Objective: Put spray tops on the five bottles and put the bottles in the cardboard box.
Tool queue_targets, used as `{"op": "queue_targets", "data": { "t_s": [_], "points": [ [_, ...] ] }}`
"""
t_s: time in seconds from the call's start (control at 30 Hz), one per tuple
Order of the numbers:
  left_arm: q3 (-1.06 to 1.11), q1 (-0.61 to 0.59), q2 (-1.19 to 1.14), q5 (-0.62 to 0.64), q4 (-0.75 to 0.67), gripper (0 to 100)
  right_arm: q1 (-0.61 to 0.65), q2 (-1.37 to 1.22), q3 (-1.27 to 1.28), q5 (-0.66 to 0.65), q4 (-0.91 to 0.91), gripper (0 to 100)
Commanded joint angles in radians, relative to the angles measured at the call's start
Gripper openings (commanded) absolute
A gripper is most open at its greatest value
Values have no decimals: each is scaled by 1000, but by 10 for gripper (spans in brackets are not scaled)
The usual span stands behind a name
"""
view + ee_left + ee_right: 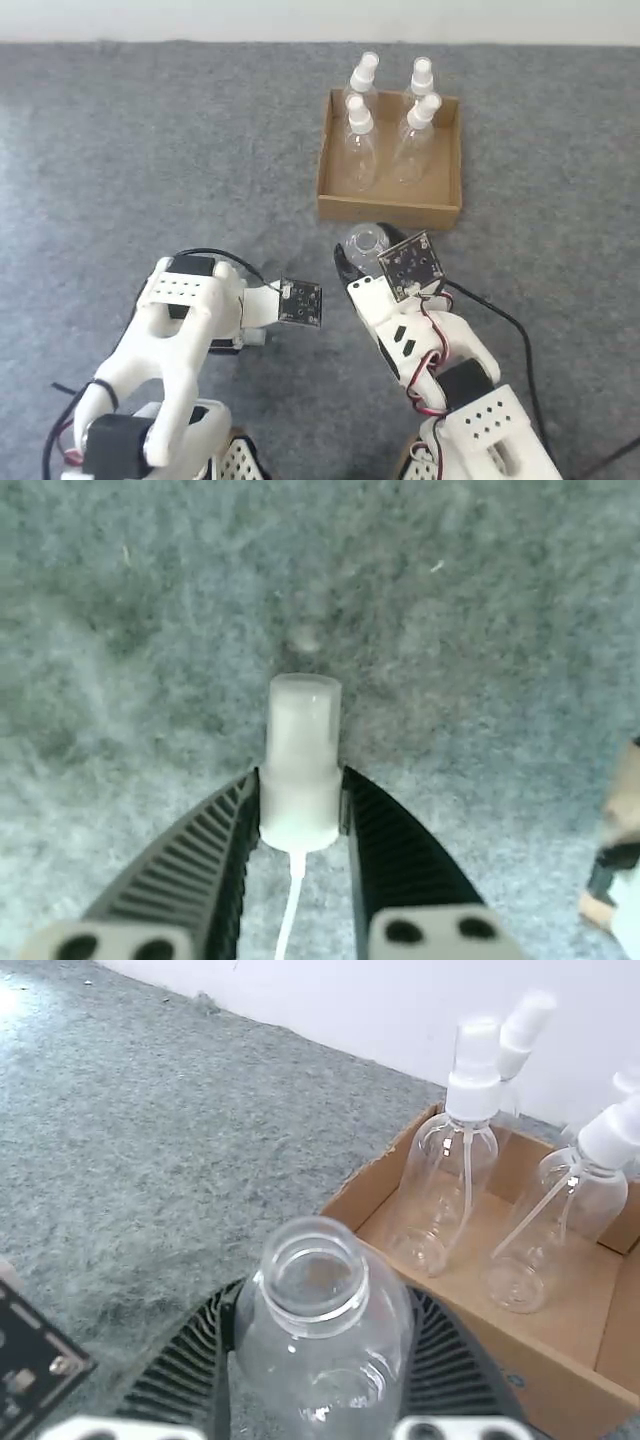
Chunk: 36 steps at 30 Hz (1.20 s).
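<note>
Starting nearest, at about 7 o'clock on the grey table, we find the left gripper clamped on a white spray top. Its black fingers are drawn in until they press the top's collar from both sides. The top's long axis runs in line with the fingers. Its head points away from the wrist, and its thin dip tube trails back toward the wrist between the fingers.

At about 5 o'clock the right gripper is closed around a clear bottle, one ribbed finger on each flank. We see this bottle standing upright, long axis vertical, its uncapped mouth facing up. We cannot tell whether its base touches the table.

Just beyond it, toward 12 o'clock, sits the cardboard box, its near wall close to the held bottle but apart from it. Inside stand four capped bottles, two by two and upright, each with a spray top pointing up. The farther pair rises past the box's far wall at 12 o'clock.
</note>
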State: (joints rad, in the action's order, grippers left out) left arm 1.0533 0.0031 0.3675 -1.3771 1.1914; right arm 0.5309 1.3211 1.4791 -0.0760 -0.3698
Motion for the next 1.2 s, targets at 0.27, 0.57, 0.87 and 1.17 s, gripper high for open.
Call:
{"op": "queue_targets", "data": {
  "t_s": [0.27, 0.57, 0.87, 1.17],
  "points": [
    [-90, -6, 28, 262, -11, 41, -13, 27, -18, -17, 24, 69],
    [-188, -46, 18, 437, 63, 43, -13, 27, -17, -17, 24, 69],
    [-228, -114, 15, 496, 140, 45, -13, 27, -17, -17, 24, 69],
    [-234, -112, -144, 496, 95, 149, -13, 27, -15, -17, 19, 69]
  ]
}}
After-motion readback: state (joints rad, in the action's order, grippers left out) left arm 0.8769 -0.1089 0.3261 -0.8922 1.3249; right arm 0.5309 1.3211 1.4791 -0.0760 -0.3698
